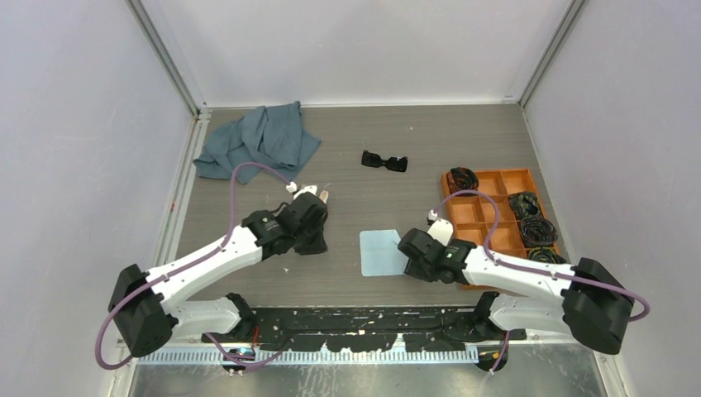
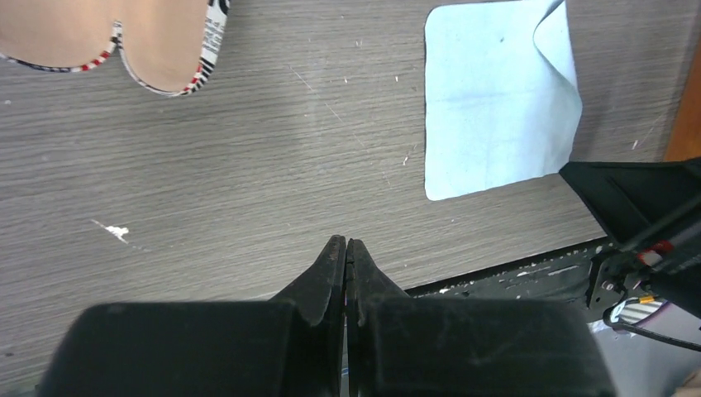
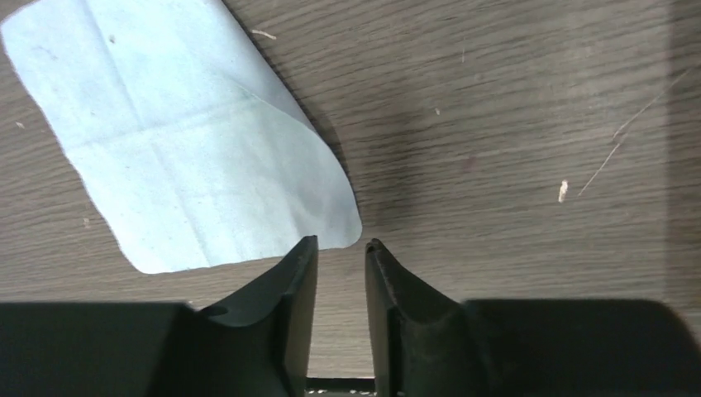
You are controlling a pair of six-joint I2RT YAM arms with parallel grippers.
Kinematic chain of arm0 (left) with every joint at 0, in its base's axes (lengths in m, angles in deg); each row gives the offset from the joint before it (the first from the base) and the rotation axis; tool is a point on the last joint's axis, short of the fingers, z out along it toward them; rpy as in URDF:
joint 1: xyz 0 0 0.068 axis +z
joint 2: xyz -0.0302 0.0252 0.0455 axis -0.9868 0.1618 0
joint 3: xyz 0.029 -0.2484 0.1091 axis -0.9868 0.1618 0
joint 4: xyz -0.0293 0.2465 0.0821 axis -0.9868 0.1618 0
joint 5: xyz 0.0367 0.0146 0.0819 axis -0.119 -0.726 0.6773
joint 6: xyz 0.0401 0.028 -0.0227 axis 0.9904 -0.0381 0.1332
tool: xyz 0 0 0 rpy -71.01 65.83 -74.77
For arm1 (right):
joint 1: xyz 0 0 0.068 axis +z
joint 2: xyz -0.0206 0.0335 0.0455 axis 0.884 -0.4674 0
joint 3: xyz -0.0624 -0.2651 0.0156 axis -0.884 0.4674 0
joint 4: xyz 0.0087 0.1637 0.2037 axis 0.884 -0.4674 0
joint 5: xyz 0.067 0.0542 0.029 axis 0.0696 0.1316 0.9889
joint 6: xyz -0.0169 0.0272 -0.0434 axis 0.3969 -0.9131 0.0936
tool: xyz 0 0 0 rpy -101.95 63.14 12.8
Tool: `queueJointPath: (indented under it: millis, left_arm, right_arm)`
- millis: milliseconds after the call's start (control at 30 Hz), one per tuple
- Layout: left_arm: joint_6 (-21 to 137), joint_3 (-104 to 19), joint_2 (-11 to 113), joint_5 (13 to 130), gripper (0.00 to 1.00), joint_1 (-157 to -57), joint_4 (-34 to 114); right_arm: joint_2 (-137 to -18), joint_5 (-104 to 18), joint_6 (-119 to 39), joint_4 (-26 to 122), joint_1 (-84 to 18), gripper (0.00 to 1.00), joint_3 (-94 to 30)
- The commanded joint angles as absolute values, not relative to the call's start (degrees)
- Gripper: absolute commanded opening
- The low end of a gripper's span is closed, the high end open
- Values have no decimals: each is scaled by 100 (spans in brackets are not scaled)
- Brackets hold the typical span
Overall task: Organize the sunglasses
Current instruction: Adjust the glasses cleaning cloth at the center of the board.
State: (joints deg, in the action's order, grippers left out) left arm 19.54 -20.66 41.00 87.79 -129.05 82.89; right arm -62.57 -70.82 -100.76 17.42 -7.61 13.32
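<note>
Sunglasses (image 1: pixel 384 160): lying on the tabletop (image 1: pixel 372 124), far of centre, in nothing and well apart from both arms.
Blue cloth (image 1: pixel 382 252): flat at near centre, between the two arms, with one corner lifted.
Patterned case (image 2: pixel 161 41): open with its tan lining showing, just beyond the left jaws.
Orange tray (image 1: pixel 496 184): at the right, holding black coils (image 1: pixel 529 219).
Left jaws: pressed together, holding nothing, over bare tabletop.
Right jaws: parted by a narrow gap, nothing between them, tips at the cloth's corner.
Risk, grip: such a narrow gap would likely nudge the glossy frame away rather than straddle it.
Risk, cloth: the right jaws could catch the lifted corner and drag it.
Risk, arms: both reaching far for the sunglasses could collide.
</note>
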Motion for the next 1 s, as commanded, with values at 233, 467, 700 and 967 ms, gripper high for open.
queueJointPath:
  millis: [233,467,700,967]
  left_arm:
    - [1827,-2140,4905,8339,8,-13222,7565]
    - [1668,-2495,5678,8718,16,-13321,7706]
    - [1580,-2790,5737,8876,17,-13181,8078]
    - [1450,-2390,5259,8880,17,-13007,8182]
  right_arm:
    - [-5388,-7854,-10078,832,-793,40,731]
    - [-6808,-7635,-8734,1126,-893,32,-284]
    - [-7943,-7286,-7930,1614,-1219,25,-794]
    - [-8514,-6965,-7567,2042,-1548,22,-1025]
